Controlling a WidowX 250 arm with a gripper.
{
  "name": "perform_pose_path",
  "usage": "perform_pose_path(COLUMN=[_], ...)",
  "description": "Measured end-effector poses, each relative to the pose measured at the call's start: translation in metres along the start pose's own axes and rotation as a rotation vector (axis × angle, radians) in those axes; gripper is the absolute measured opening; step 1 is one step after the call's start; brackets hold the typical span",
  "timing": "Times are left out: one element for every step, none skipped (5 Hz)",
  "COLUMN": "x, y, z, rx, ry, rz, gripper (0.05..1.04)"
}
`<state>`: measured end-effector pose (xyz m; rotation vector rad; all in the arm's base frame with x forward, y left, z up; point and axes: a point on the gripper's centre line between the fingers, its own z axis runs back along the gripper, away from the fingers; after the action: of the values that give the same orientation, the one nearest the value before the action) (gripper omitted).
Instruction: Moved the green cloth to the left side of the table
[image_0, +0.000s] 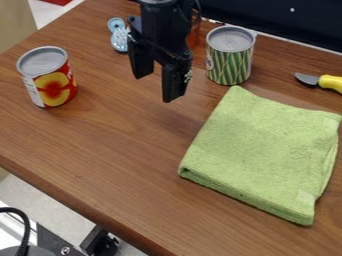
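The green cloth (264, 152) lies folded and flat on the right part of the wooden table (113, 150). Above the table at the upper middle hangs the black gripper (156, 87), up and to the left of the cloth and apart from it. Its two fingers are spread with nothing between them.
A red and yellow can (55, 85) stands at the left. A green striped can (230, 57) is just behind the cloth, right of the gripper. A yellow-handled tool (327, 83) lies at the right edge, and a light blue item (119, 37) behind the gripper at left.
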<state>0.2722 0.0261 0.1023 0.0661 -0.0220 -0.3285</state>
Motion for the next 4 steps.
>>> perform_pose_path(x=[-0.002, 0.004, 0.012, 0.024], y=[-0.003, -0.026, -0.043, -0.065], z=[-0.007, -0.005, -0.002, 0.003], rx=[-0.019, -0.064, -0.092, -0.116], ry=[0.025, 0.03, 0.033, 0.0], rz=[0.01, 0.04, 0.066, 0.125], gripper=[1.0, 1.0, 1.0, 0.999])
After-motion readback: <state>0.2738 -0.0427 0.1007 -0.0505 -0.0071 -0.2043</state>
